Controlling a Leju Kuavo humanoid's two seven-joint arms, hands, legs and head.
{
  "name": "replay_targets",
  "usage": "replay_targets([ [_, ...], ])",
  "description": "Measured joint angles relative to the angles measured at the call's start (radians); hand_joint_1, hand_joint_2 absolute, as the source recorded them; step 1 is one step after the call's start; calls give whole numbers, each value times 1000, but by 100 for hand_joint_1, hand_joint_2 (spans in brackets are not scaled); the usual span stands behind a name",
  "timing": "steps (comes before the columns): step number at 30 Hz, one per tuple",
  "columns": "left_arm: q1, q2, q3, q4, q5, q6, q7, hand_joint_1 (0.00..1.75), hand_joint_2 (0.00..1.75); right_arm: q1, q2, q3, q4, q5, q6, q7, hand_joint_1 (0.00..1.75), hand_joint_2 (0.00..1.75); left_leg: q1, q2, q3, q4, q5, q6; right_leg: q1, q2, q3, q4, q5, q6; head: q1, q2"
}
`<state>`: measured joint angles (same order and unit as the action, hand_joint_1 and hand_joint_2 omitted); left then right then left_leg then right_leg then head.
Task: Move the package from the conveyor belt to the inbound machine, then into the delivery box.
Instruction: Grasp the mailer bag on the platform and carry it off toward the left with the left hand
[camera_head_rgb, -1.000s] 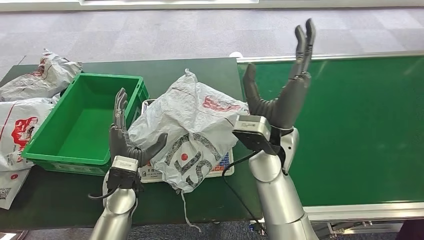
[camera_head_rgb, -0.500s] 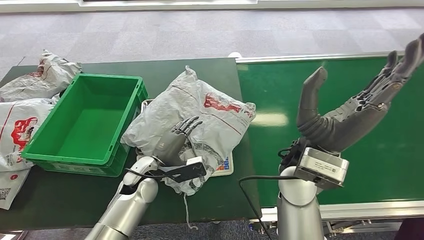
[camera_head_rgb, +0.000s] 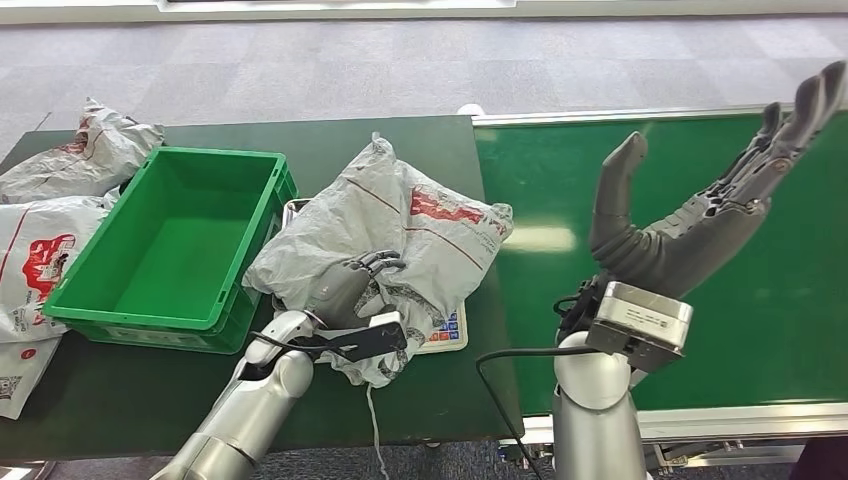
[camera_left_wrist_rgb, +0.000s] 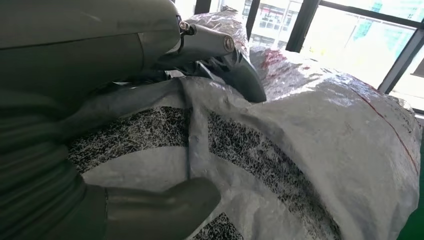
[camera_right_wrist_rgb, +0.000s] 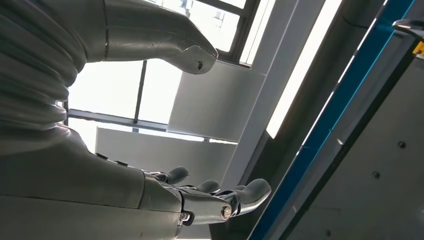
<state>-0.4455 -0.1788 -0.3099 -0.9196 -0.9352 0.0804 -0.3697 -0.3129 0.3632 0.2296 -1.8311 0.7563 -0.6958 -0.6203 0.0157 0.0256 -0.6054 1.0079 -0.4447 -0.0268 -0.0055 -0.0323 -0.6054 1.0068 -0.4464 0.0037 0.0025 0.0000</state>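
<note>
Belt fills the right of my head view, dark green and edged in metal, butted against the darker table. On the table I see a green bin, open and with nothing in it, and beside its left side a pile of bags in white and grey plastic. The package, a crumpled grey-white sack with red and black print, lies on the scale just beside the bin. My left hand lies on the package's near side, fingers curled into the plastic; from the wrist view it looks like a grip, though I can't be sure. My right hand hangs above the belt, fingers spread, holding nothing.
</note>
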Motion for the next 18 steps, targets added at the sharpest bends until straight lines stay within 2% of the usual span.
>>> replay_targets([
  [10, -4, 10, 21, -52, 108, 11, -59, 175, 175, -1, 0, 0, 50, 13, 0, 19, 0, 175, 0, 0, 0, 0, 0, 0, 0, 0, 0, 0, 0, 0, 0, 0],
  [18, -4, 14, 36, -76, 123, 11, -67, 175, 175, -2, 0, 0, 72, 17, 0, 21, 0, 175, 0, 0, 0, 0, 0, 0, 0, 0, 0, 0, 0, 0, 0, 0],
])
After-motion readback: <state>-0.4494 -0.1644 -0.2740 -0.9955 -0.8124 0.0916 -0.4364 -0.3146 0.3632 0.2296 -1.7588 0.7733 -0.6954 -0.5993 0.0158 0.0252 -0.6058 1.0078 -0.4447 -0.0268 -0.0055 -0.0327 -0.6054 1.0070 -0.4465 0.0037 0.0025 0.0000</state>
